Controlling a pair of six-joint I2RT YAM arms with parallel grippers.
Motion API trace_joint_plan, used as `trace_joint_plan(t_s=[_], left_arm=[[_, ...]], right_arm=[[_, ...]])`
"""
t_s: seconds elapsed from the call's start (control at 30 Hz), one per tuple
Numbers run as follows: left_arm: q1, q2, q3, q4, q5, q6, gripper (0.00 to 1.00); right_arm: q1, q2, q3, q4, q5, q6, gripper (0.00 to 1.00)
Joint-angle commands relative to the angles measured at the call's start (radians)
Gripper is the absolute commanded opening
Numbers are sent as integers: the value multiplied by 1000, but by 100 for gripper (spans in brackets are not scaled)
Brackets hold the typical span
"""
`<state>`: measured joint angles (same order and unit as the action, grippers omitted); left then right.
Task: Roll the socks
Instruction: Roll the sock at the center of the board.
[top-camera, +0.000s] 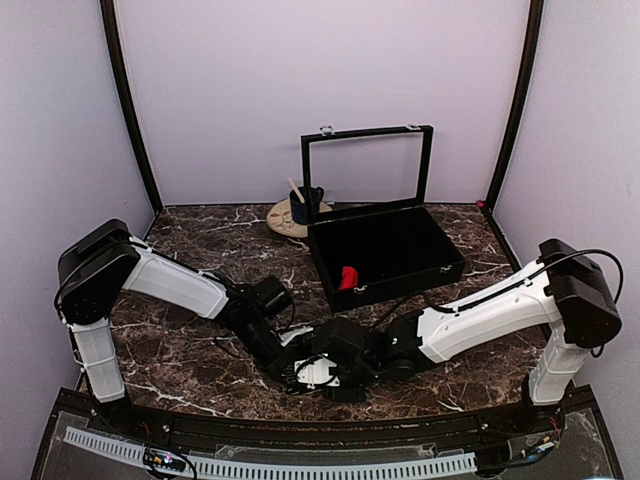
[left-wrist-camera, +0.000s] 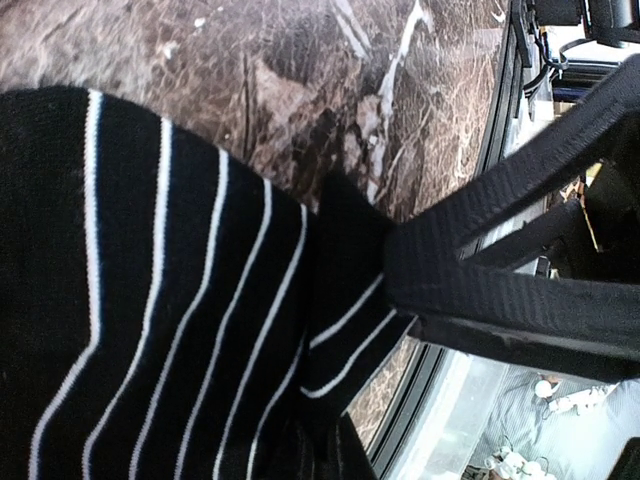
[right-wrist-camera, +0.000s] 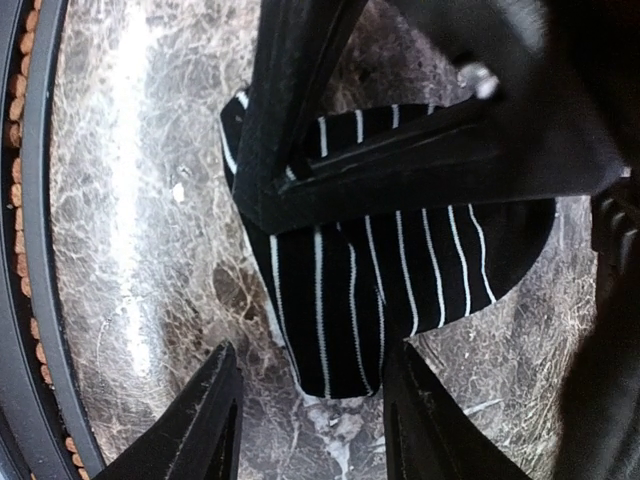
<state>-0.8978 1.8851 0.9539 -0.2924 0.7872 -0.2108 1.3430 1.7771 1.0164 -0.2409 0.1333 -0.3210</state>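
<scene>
One black white-striped sock (right-wrist-camera: 400, 270) lay flat on the marble table (top-camera: 200, 240) near its front edge, and the only other sock-like thing was a single small red bundle (top-camera: 347, 277) inside the one black box (top-camera: 400, 281), whose lid stood raised. The left gripper (left-wrist-camera: 390, 265) looked pinched onto a bunched edge of the striped sock, while the right gripper (right-wrist-camera: 310, 355) was spread wide, a finger on each side of the sock's end. From above, both wrists crowded over the sock and hid it; one dark blue mug (top-camera: 306, 203) stood behind the box.
</scene>
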Motion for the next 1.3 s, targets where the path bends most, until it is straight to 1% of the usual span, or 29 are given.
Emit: trace_joint_plan(t_s=[0.0,0.13,0.23,0.43,0.57,0.7,0.77,0.87,1.07,1.2,1.27], left_arm=[[3,73,-59,-170,-156,43,0],[8,80,-50,-181,-154,58,0],[11,87,-43,-183,-152,63,0],[15,93,-32,-191,-153,73,0],[21,95,-32,-191,-165,67,0],[30,92,-32,-196,-192,48,0],[35,79,-35,-194,-217,29,4],[42,40,-44,-176,-250,-4,11],[57,-41,-67,-146,-315,-60,19],[62,-90,-85,-123,-356,-102,27],[63,-116,-91,-105,-363,-118,29]], right_arm=[[10,24,30,14,3,-25,44],[9,38,32,24,3,-30,42],[8,51,42,20,-6,-37,37],[-1,74,58,15,-39,-39,22],[-15,84,72,-1,-64,-32,10],[-32,82,66,-13,-97,-9,5],[-38,81,62,-22,-115,4,1],[-48,83,58,-36,-149,27,0],[-73,94,58,-67,-212,75,0],[-92,91,50,-66,-249,110,0],[-102,91,50,-65,-271,123,0]])
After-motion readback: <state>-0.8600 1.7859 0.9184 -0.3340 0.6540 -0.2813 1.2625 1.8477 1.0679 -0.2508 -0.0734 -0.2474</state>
